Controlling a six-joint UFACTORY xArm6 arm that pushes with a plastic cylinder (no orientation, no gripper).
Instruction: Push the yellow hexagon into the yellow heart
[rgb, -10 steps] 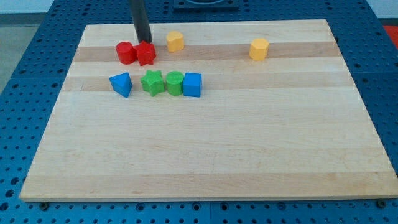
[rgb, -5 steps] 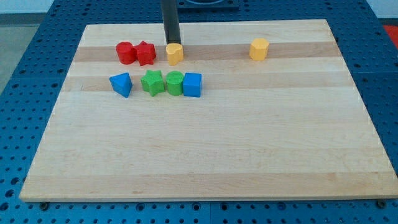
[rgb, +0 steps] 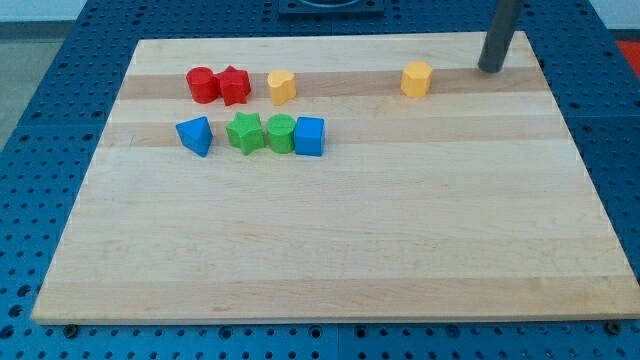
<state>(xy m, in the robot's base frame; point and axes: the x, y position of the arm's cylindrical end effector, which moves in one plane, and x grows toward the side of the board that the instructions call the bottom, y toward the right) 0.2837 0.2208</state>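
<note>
The rod, cut off at the view's top, has no fingers; my tip (rgb: 490, 69) rests right of the yellow hexagon (rgb: 417, 78), apart. The yellow heart (rgb: 282, 86) sits far left, its shape hard to make out.

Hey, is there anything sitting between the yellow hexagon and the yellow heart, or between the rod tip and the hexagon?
Nothing visible. The board is bare between the hexagon and the heart. My tip stands to the view's right of the hexagon, apart from it, with nothing between them. The red blocks lie beyond the heart, to the view's left.
</note>
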